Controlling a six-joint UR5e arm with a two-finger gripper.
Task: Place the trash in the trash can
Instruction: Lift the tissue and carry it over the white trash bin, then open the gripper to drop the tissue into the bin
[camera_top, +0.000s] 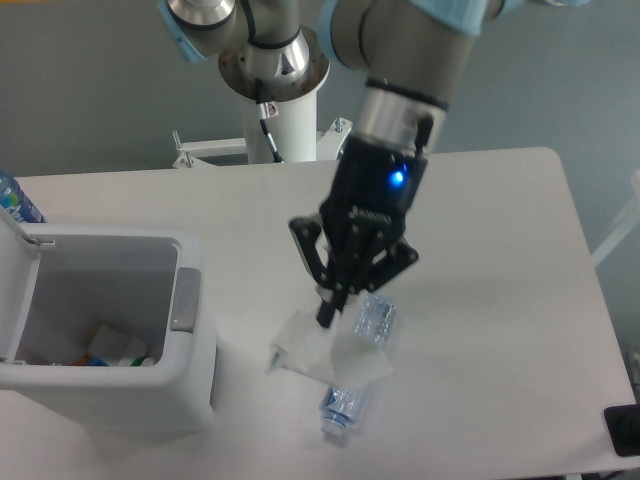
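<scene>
White crumpled wrapper (325, 352) hangs from the gripper (328, 312), pinched at its top edge by the fingertips, so the tool is closed on the paper. Wrapper is lifted off the table (480, 300); its lower part droops over the middle of the crushed bottle (358, 375), hiding that section.

Only one view, fixed cam, looking down at the table from the front.

Bottle lies on the table under and just right of the wrapper, lengthwise roughly top-to-bottom in the pic, white cap end toward the near edge, clear bluish body showing above and below the paper. Can't tell if the paper touches it.

Arm (395, 100) comes in from the top centre, wrist tilted, w/ a small blue light lit on the gripper body.

Bin (195, 330) sits at the left side of the table, well apart from the gripper. Lid (12, 235) is swung open at the far left, grey latch tab (183, 298) on the right rim. Some scraps lie in the bottom, too small to id.

Another bottle w/ blue label (15, 200) pokes in at the left edge, behind the bin.
</scene>
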